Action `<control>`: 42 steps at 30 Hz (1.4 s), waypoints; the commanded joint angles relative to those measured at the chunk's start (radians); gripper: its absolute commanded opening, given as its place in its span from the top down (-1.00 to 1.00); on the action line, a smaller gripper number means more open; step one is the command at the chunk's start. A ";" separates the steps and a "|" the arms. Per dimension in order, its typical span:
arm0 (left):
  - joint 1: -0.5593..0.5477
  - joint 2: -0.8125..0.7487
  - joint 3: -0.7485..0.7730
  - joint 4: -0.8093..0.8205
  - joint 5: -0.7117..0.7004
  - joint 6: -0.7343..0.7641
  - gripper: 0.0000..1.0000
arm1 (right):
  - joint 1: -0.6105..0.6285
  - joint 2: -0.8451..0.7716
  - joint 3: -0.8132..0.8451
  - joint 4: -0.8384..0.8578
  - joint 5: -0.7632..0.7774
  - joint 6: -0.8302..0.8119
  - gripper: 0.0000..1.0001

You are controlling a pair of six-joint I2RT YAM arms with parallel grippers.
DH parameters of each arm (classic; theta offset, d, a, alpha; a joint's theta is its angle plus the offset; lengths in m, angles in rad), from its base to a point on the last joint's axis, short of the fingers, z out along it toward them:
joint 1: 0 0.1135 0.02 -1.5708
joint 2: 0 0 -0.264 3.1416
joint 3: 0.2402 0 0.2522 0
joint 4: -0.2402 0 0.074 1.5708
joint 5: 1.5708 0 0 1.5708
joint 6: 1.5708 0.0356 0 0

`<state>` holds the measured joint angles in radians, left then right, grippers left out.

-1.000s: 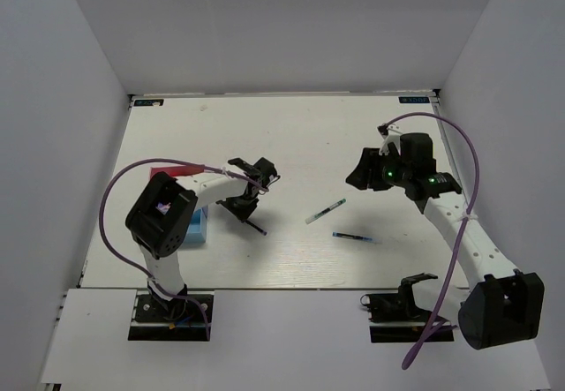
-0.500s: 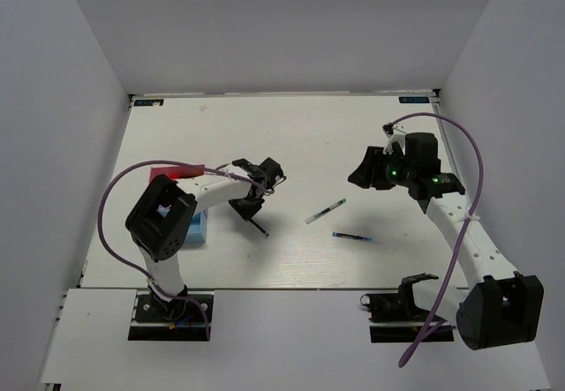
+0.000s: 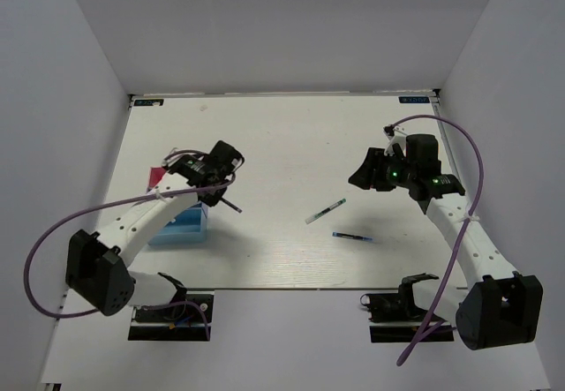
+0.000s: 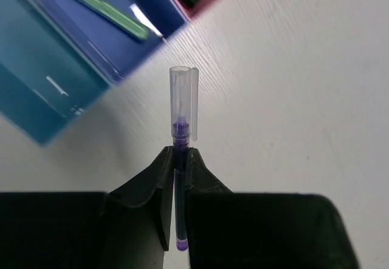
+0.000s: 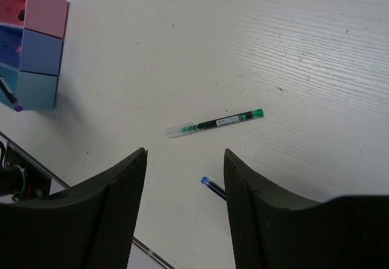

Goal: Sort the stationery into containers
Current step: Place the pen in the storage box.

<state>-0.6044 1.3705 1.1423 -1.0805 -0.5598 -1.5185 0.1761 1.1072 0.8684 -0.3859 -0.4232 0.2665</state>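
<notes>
Left hand (image 4: 176,160) pinches purple pen (image 4: 181,108), cap leading, just short of blue box (image 4: 159,5) at worktop's left edge, presumably for dropping in; right hand (image 5: 185,153) gapes wide above green-ended pen (image 5: 216,123).

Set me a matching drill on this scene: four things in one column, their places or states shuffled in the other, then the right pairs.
Column one
1. purple pen
2. green-tipped pen
3. pale green item
4. right gripper

Column two
A. inside the dark blue compartment
B. open, holding nothing
C. clamped in the left gripper
D. lying free on the table

Pairs: 1-C, 2-D, 3-A, 4-B
</notes>
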 commanded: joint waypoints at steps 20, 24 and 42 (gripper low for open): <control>0.442 -0.332 -0.294 -0.167 -0.080 -0.216 0.99 | -0.023 -0.024 -0.017 0.038 -0.046 0.027 -0.14; 0.491 -0.307 -0.291 -0.148 -0.060 -0.204 0.99 | -0.029 -0.026 -0.023 0.038 -0.055 0.031 -0.14; 0.549 -0.243 -0.289 -0.036 -0.006 -0.128 -0.16 | -0.043 -0.021 -0.031 0.055 -0.120 -0.007 -0.45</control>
<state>-0.0650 1.1534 0.8566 -1.1416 -0.5575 -1.6611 0.1375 1.1049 0.8524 -0.3641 -0.5034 0.2790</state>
